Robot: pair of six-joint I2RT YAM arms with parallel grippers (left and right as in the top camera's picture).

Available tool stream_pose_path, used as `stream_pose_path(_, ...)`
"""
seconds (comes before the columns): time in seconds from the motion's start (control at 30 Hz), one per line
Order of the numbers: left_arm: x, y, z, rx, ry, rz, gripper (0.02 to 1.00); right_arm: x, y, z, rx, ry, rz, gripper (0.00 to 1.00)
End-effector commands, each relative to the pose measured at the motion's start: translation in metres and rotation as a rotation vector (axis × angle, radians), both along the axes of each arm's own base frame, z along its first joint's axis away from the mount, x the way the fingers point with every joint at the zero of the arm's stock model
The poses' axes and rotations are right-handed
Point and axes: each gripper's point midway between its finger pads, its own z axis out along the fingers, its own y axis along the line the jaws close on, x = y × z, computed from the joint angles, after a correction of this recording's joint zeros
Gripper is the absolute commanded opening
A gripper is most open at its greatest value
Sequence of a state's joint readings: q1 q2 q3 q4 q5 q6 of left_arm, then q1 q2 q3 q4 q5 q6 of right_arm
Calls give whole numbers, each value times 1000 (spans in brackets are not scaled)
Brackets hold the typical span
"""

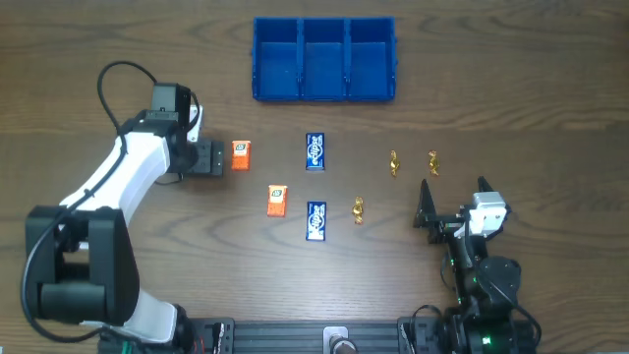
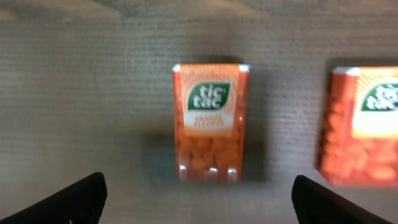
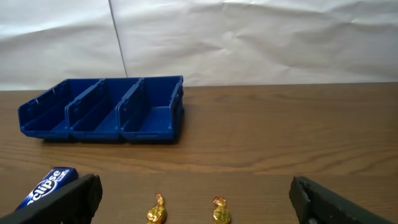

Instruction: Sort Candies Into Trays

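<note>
Three orange candy boxes lie on the wooden table: one under my left gripper, one [image 1: 241, 155] [image 2: 209, 122] just right of it, the third [image 1: 277, 200] [image 2: 364, 126] nearer the front. My left gripper [image 2: 198, 200] hangs open above the first box, its fingers well apart. Two blue gum packs [image 1: 314, 151] [image 1: 315, 221] sit in the middle. Three gold-wrapped candies [image 1: 393, 162] [image 1: 432, 161] [image 1: 359, 209] lie to the right. The blue three-compartment tray [image 1: 324, 59] [image 3: 102, 109] stands at the back. My right gripper [image 1: 454, 202] [image 3: 193, 199] is open near the front right.
A white wall rises behind the table's far edge in the right wrist view. Bare wood lies left of the tray and along the far right of the table.
</note>
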State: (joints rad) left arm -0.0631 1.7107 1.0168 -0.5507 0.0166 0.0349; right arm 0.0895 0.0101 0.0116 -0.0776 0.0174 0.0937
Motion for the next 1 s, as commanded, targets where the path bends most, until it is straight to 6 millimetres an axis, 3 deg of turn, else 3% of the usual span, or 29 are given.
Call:
stream_pose_path(0.03,8,0,-9,-1,-1,-29,947,0,1,-1,-9,-1,8,998)
stream_pose_path(0.23,10,0,-24,-1,18,-29,930,0,1,-1,-9,-1,8,998)
stream_pose_path(0.37,12,0,-27,-1,17,-28,869,0,1,-1,-9,-1,8,998)
stream_pose_path(0.43,13,0,-27,-1,13,-28,816,0,1,-1,-9,-1,8,998)
stream_pose_path(0.7,14,-1,-27,-3,9,-25,452,0,1,-1,-9,-1,8,998)
stream_pose_path(1.0,17,-4,-27,-25,-1,-20,334,0,1,-1,-9,-1,8,998)
